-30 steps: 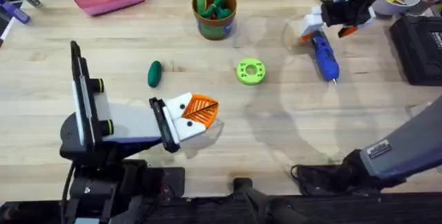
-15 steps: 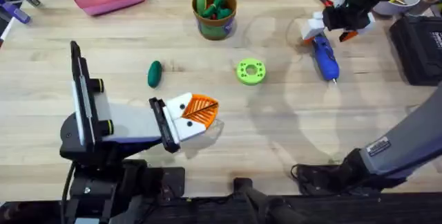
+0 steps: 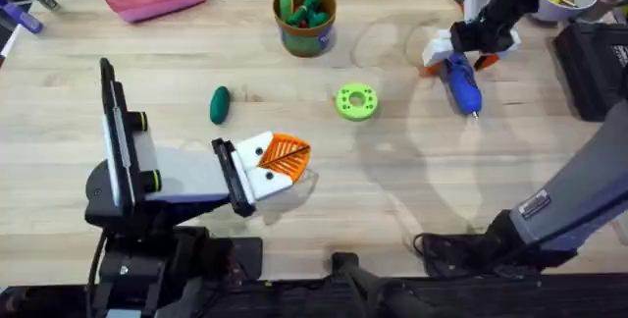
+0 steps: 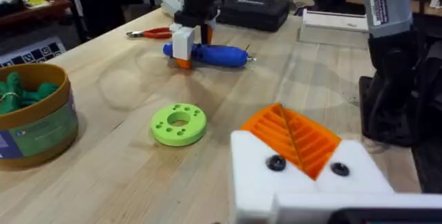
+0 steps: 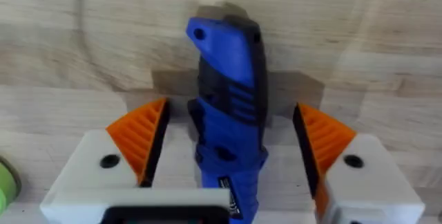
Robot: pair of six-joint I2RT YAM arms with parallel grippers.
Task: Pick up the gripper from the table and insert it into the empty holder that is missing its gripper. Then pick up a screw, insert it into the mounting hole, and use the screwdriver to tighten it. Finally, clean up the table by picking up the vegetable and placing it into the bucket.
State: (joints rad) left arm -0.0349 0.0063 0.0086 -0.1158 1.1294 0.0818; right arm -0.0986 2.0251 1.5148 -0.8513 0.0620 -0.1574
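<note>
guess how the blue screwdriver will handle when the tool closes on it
The screwdriver looks rigid, so it shouldn't flex. Lying on its rounded side, it may roll if nudged. The right tool straddles it with open ribbed pads, likely gripping smooth plastic well.

A pale wooden table (image 3: 392, 190) with visible grain takes up the scene, its surface evenly lit, faint ring-shaped marks showing on the boards — soft shadows lie across its middle. Beyond the table's far edge the room is dim: dark furniture legs, a second, smaller wooden table (image 4: 31, 6) with yellow and green blocks on it, and a white printed sheet (image 4: 31, 50) — cluttered shelving farther off is too blurred to make out
</note>
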